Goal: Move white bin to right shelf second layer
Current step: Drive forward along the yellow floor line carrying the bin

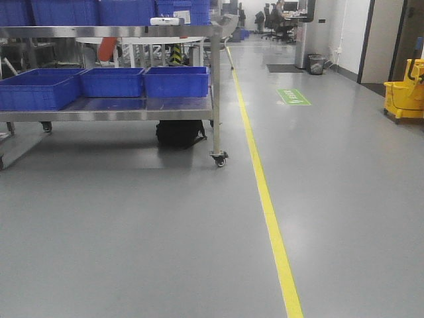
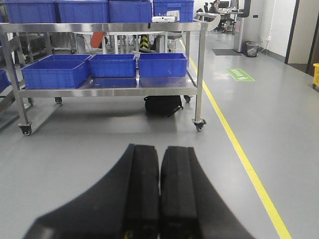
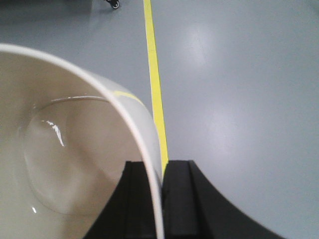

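- The white bin (image 3: 65, 149) is seen only in the right wrist view, where it fills the left half of the picture. Its glossy cream inside and rounded base are turned toward the camera.
- The bin is held clear of the grey floor (image 3: 239, 99), and nothing is seen under it.
- The right gripper (image 3: 160, 172) is clamped on the bin's wall at the rim. One of the black fingers (image 3: 182, 199) is placed outside the wall and the other inside.
- A yellow floor line (image 3: 153, 74) is seen running away from the camera just beside the bin's rim.
- In the left wrist view, the left gripper (image 2: 159, 149) is shown with its fingers (image 2: 142, 189) pressed together. Nothing is held between them.
- A wheeled steel trolley (image 1: 215, 99) is seen ahead on the left, standing just left of the yellow line.
- Three blue crates (image 1: 175, 81) are set in a row on the trolley's lower shelf, the rightmost at the shelf's right end. More blue crates are stacked on its top.
- A black bag (image 1: 180, 133) is lying on the floor under the trolley's right end.
- A green floor marking (image 1: 293, 97) is seen right of the line, and a yellow mop bucket (image 1: 404, 99) at the far right edge.
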### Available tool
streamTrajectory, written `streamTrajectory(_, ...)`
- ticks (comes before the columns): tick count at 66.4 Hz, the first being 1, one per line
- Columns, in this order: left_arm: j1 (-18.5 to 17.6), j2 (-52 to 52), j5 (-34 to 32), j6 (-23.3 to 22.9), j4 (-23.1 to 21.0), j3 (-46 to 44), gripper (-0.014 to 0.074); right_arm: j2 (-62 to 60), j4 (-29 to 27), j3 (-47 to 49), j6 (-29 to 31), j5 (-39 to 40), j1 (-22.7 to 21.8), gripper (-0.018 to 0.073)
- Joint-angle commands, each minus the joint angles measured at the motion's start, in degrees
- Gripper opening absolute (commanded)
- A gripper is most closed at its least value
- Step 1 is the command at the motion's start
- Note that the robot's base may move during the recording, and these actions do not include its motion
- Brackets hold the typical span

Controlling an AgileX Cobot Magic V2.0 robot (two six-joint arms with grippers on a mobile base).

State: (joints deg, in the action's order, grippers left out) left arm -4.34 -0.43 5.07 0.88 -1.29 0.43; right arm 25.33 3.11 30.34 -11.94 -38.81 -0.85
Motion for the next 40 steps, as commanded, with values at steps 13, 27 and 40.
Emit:
streamTrajectory(13,-0.23,-0.92,-4.52,-0.17,-0.36,2.11,0.0085,0.05,0.42,1.82,-0.11,5.56,-0.24,0.0109)
streamTrajectory(27,-0.23,-0.92,-4.52,-0.17,-0.36,2.11,0.0085,0.05,0.42,1.82,-0.11,5.56,-0.24,0.0109)
streamTrajectory(40,-0.23,-0.92,-4.52,-0.17,-0.36,2.11,0.0085,0.05,0.42,1.82,-0.11,5.56,-0.24,0.0109)
